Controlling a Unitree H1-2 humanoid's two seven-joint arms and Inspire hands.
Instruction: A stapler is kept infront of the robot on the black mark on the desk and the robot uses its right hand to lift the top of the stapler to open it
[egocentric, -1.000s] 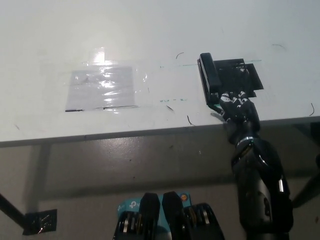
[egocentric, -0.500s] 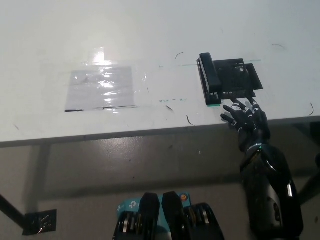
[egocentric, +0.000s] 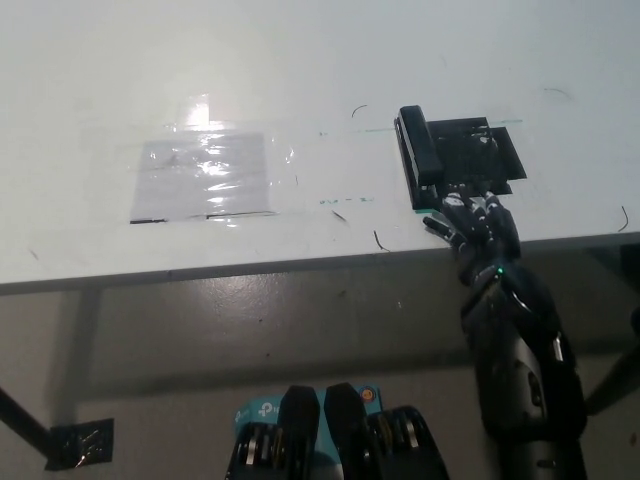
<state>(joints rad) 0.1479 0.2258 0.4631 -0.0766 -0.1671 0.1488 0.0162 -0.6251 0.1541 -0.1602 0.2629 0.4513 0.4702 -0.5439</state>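
Since half a second ago the right hand (egocentric: 478, 228) has moved down and a little to the left, at the near edge of the black mark (egocentric: 485, 158).

On the left of the white desk (egocentric: 300, 60) lies a glossy clear taped patch (egocentric: 203, 177), catching glare, with small pen marks scattered to its right. Farther right sits the stapler (egocentric: 419, 152), a long narrow black body lying along the left side of the black mark, its far end a squarish block and its near end reaching the mark's front corner. Its top lies flat on the base, not raised. The right hand rests just beside the stapler's near end, fingers slightly apart and curled down onto the desk surface, clamped on nothing; whether they touch the stapler cannot be told.
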